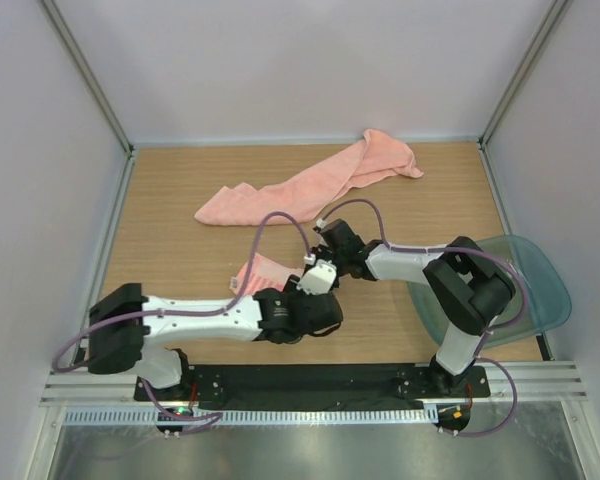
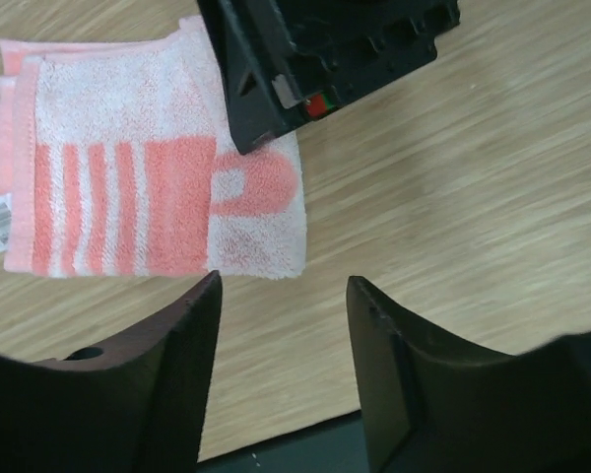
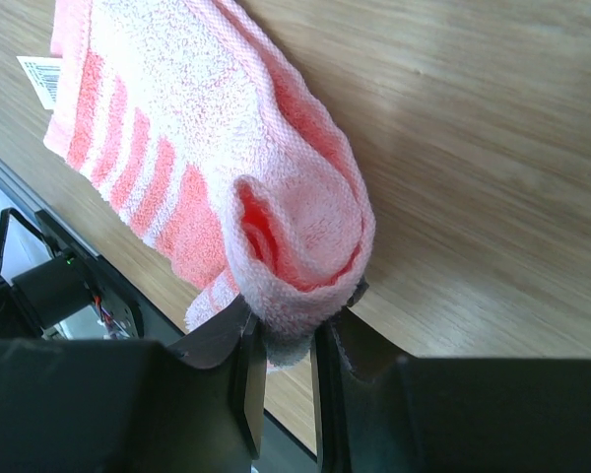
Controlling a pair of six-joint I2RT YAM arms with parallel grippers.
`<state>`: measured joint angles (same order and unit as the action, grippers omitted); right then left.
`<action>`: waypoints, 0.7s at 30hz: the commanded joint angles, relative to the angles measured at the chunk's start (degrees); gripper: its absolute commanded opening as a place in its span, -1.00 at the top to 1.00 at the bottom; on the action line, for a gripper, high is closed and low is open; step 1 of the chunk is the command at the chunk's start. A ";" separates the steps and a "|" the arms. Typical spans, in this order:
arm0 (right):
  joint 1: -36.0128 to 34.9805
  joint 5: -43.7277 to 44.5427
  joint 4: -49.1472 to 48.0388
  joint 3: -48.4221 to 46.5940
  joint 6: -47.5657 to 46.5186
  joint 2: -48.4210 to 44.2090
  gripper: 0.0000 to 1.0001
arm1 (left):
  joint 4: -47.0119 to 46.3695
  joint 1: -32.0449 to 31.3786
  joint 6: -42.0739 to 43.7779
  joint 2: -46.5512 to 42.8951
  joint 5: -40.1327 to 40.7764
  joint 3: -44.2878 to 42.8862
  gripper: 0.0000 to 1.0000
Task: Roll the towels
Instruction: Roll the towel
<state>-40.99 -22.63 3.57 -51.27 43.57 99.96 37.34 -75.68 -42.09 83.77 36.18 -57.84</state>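
Slippage is your main risk here. Your right gripper [image 3: 281, 340] is pinched on the curled end of the striped towel [image 3: 177, 128]. Only a thin fold of terry sits between the jaws, and the curl above them is loose and open at its core. If you turn or drag the wrist too quickly, that fold could pull free and the started roll would flop flat onto the wooden table [image 1: 430, 210].

Your left gripper [image 2: 284, 296] hangs over bare wood just beside one edge of the towel, fingers apart with nothing between them, so it pins nothing down. With the flat part free, the whole cloth may slide along with the right arm instead of winding up. It may also roll skewed, since the grip looks to be at one side of the end.

The two wrists are crowded over the cloth; from the left wrist, the right arm's body covers part of the towel. A careless press with the left fingers could knock the arms together.

The long plain towel [image 1: 310, 185] lies crumpled and unrolled at the far side of the table, well apart from both arms. The teal tray [image 1: 540, 290] sits at the right, partly hidden by the right arm.
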 commanded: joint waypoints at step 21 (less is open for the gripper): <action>-0.40 -0.22 2.84 -1.64 -1.65 -3.02 0.63 | -10.88 -1.93 2.19 13.01 1.70 5.54 -0.21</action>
<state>-41.04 -22.65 5.89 -51.27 43.16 99.63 30.46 -77.60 -38.81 97.73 38.24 -55.11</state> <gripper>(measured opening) 0.266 0.609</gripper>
